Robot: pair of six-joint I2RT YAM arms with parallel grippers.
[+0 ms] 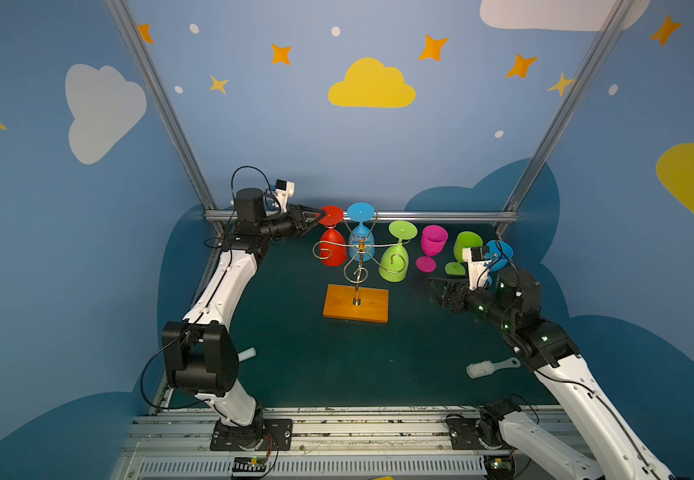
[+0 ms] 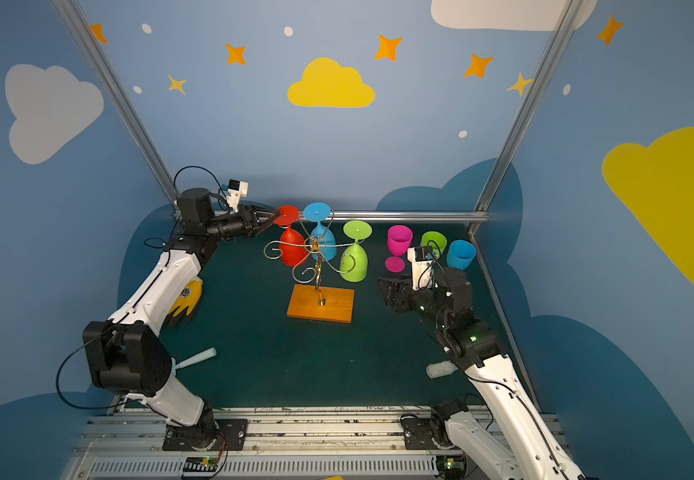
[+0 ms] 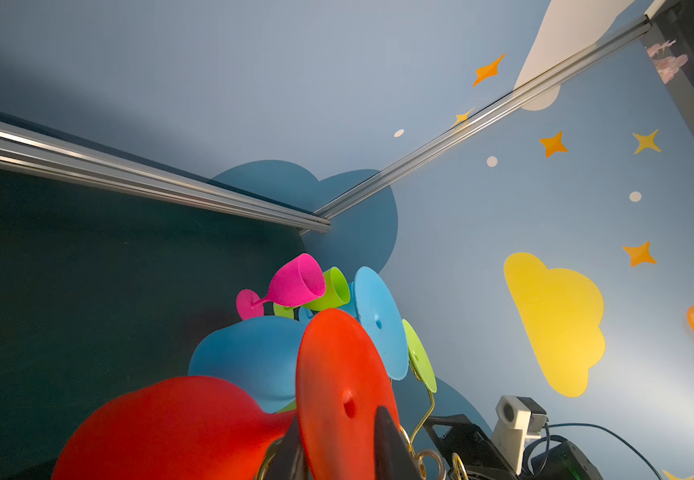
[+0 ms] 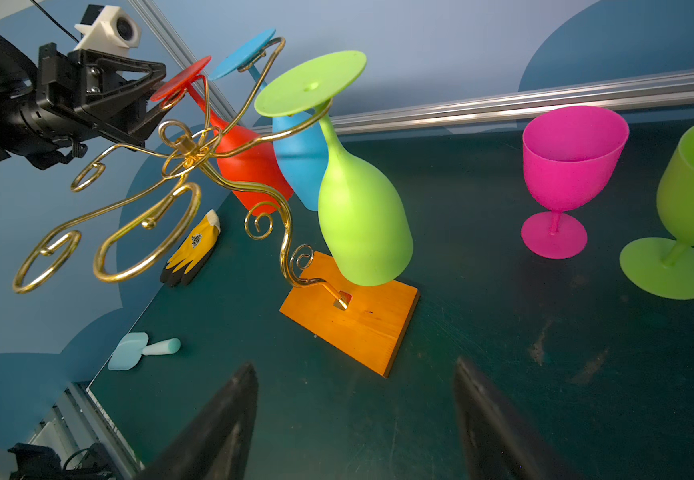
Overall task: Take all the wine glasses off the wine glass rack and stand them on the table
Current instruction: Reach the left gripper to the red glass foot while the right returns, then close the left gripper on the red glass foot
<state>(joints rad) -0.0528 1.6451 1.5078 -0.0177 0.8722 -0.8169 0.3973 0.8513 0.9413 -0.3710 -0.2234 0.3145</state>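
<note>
The left gripper has its jaws on either side of the upturned foot of the red wine glass, set narrow. Whether they press it cannot be told. The glass hangs bowl-down on the far-left arm of the wine glass rack, just beside a blue glass. The gripper should clamp the rim squarely, then draw the stem out along the curl, keeping it level so the light rack does not tip. The right gripper, wide open and empty, hovers to the right. The right wrist view shows the wire curl under that foot.
</note>
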